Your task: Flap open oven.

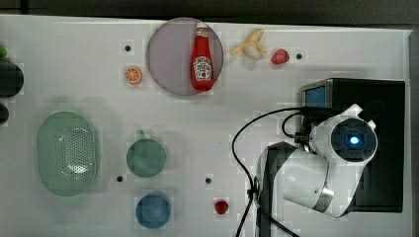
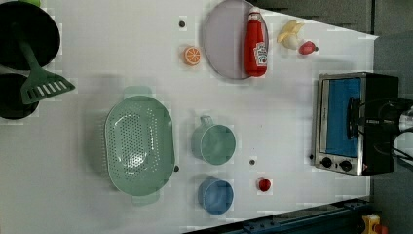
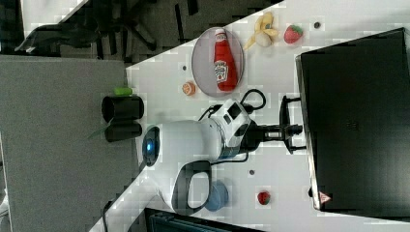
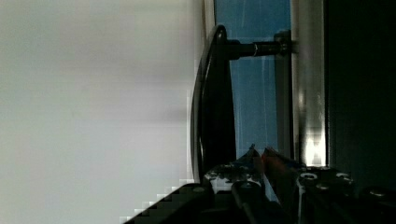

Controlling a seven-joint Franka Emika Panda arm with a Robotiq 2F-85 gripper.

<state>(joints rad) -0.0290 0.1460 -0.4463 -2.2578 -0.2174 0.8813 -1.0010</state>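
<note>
White tabletop, oven (image 2: 353, 124) at the left view's right edge, door shut.

Nearest, wrist view: gripper (image 4: 259, 156) at the dark bar handle (image 4: 212, 100), fingertips nearly together in the slot between bar and blue glass; grip on the bar not confirmed.

Right view: arm (image 3: 193, 140) reaching level toward the handle (image 3: 290, 125).

Farther back: ketchup bottle (image 1: 201, 57) on a plate (image 1: 165, 54), banana (image 1: 251, 44), strawberry (image 1: 279, 57).

Risk: a loose hook could slip off the bar mid-pull; a pull off the door's swing could drag the oven.

Left view shows knobs (image 2: 336, 163); top view hides them under the arm.
</note>
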